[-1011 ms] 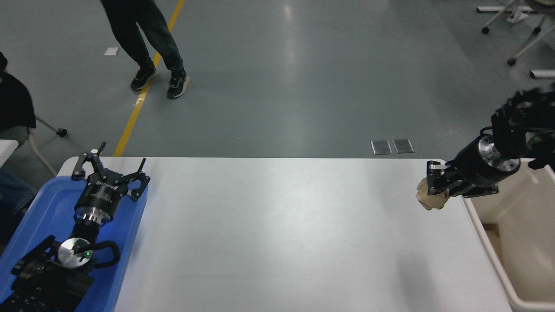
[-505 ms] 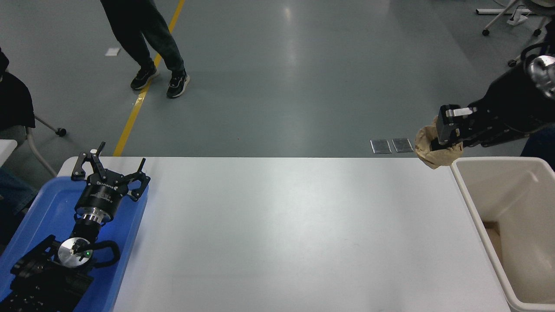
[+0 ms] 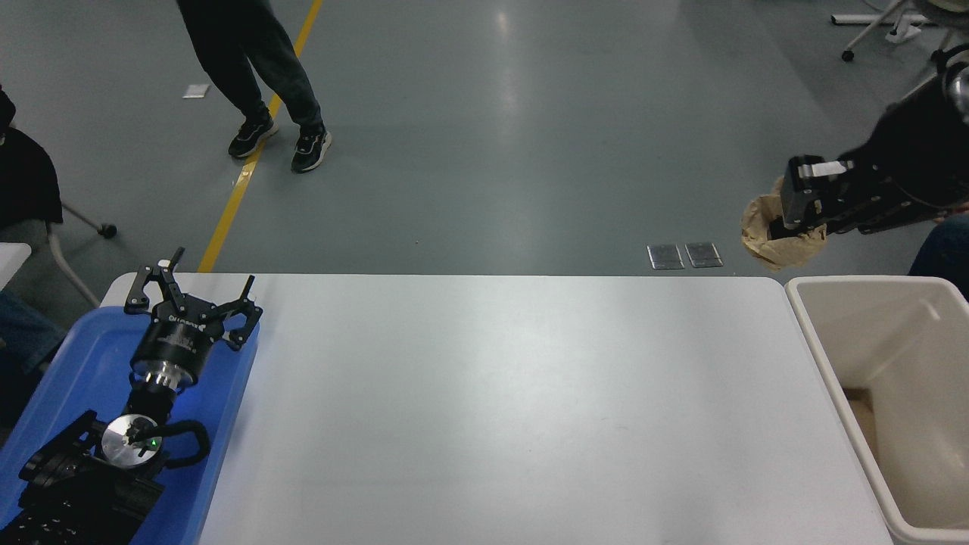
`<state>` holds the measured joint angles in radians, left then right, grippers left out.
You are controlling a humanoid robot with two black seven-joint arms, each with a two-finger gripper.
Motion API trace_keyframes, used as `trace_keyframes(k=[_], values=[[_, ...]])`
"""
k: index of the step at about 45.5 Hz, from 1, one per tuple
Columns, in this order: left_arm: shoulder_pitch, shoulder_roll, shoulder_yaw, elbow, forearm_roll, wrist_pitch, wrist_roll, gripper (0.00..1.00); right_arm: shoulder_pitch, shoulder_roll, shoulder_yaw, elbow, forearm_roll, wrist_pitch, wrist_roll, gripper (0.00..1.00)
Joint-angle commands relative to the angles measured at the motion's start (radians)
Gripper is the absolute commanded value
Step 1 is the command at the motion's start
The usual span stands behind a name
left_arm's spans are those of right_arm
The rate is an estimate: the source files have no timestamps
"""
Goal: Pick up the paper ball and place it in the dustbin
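Note:
A tan crumpled paper ball (image 3: 763, 236) hangs in the air past the table's far right corner, with my right gripper (image 3: 796, 213) shut on it. The ball is high above the far left corner of the cream dustbin (image 3: 821, 348), which stands at the table's right end. My left gripper (image 3: 191, 291) is parked open over the blue tray at the lower left, holding nothing.
The blue tray (image 3: 227, 393) lies at the table's left end under the left arm. The white table (image 3: 492, 409) spans the middle. A person's legs (image 3: 257, 76) stand on the floor at the top left, and chair legs (image 3: 893, 30) show at the top right.
My right gripper has lifted the paper ball higher above the table and moved it slightly right, toward the space over the dustbin. The left arm has not moved.

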<state>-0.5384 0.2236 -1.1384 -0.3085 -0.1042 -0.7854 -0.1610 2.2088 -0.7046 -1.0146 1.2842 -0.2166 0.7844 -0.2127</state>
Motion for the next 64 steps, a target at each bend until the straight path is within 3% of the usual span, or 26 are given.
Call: trace_keyframes(k=[1, 16, 28, 34, 45, 49, 50, 52, 54, 64], values=[[0.000, 0.000, 0.000, 0.000, 0.000, 0.000, 0.000, 0.99, -0.432, 0.004, 0.143, -0.400, -0.004, -0.002, -0.001, 0.00], [0.000, 0.000, 0.000, 0.000, 0.000, 0.000, 0.000, 0.99, -0.989, 0.134, 0.367, -0.913, 0.014, -0.261, -0.001, 0.00], [0.000, -0.001, -0.001, 0.000, 0.001, 0.000, 0.000, 0.99, -1.258, 0.255, 0.364, -1.056, 0.017, -0.592, -0.013, 0.00], [0.000, 0.000, 0.000, 0.000, 0.000, 0.000, 0.000, 0.99, -1.353, 0.275, 0.370, -1.089, 0.019, -0.678, -0.043, 0.00], [0.000, 0.000, 0.000, 0.000, 0.000, 0.000, -0.002, 0.99, -1.442, 0.280, 0.406, -1.094, 0.131, -0.745, -0.045, 0.00], [0.000, 0.000, 0.000, 0.000, 0.000, 0.000, -0.002, 0.99, -1.446, 0.278, 0.406, -1.094, 0.149, -0.748, -0.045, 0.21], [0.000, 0.000, 0.000, 0.000, 0.000, 0.000, -0.002, 0.99, -1.448, 0.278, 0.407, -1.092, 0.151, -0.749, -0.045, 0.35], [0.000, 0.000, 0.000, 0.000, 0.000, 0.000, -0.002, 0.99, -1.445, 0.277, 0.407, -1.092, 0.151, -0.749, -0.045, 0.73], [0.000, 0.000, -0.001, 0.000, 0.000, 0.000, -0.002, 0.99, -1.437, 0.277, 0.409, -1.082, 0.155, -0.746, -0.045, 1.00], [0.000, 0.000, -0.001, 0.000, 0.000, 0.000, -0.002, 0.99, -1.431, 0.272, 0.419, -1.074, 0.209, -0.738, -0.057, 1.00]])
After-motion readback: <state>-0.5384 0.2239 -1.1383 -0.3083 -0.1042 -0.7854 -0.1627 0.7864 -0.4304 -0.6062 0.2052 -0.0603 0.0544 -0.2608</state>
